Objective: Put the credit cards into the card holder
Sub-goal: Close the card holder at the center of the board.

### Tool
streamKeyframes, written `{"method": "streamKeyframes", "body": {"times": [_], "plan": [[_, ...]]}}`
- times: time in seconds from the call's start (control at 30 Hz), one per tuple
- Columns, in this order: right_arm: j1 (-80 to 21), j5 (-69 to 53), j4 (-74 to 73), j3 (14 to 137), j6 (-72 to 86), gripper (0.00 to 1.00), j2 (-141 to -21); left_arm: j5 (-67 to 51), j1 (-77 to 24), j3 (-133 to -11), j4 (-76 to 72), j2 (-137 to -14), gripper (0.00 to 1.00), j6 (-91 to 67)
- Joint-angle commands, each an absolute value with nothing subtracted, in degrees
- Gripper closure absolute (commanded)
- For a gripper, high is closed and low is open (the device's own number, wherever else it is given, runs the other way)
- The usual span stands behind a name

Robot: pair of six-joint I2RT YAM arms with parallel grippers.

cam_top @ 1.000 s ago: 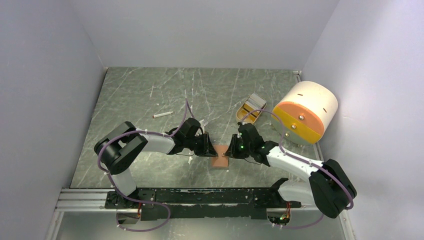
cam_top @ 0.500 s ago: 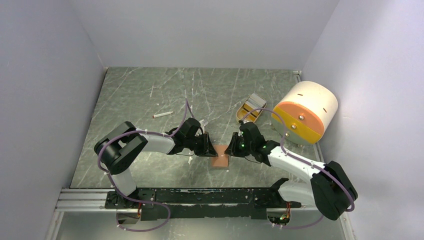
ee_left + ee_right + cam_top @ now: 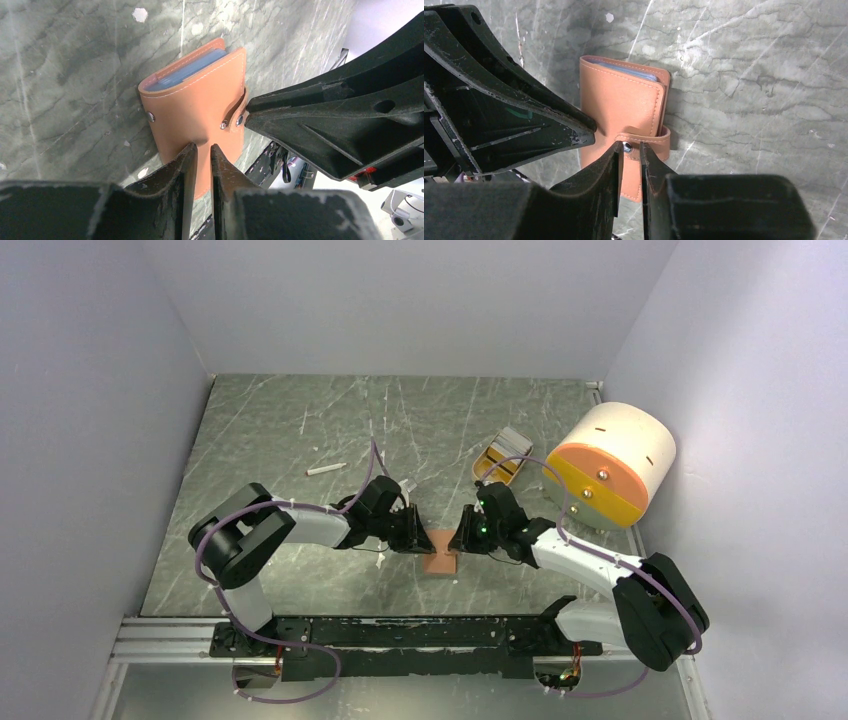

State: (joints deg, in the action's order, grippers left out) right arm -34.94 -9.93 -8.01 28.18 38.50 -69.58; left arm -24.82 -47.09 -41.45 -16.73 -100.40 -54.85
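One reddish-brown card holder (image 3: 440, 562) lies folded on the green marbled surface (image 3: 280, 430), toward its near edge, between the two arms. The edges of bluish clear plastic sleeves (image 3: 185, 74) show inside the fold. The left claw (image 3: 202, 150) rests its tips on the cover, fingers almost together (only a slit between). The right claw (image 3: 630, 147), likewise nearly closed, meets the snap strap (image 3: 659, 142) from the opposite side.
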Motion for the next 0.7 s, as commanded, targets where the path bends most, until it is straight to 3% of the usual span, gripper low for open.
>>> {"method": "streamKeyframes", "body": {"times": [0.0,0.67], "plan": [[-34.5,-11.4,-7.0,28.1,37.9,0.78,-70.0,-25.1,-47.7,-41.4,-14.8,-101.5,0.77,-53.5],[-35.5,-13.3,-4.1,26.7,39.1,0.82,-72.6,-25.6,-47.7,-41.5,-15.3,-102.2,0.77,-53.8]]}}
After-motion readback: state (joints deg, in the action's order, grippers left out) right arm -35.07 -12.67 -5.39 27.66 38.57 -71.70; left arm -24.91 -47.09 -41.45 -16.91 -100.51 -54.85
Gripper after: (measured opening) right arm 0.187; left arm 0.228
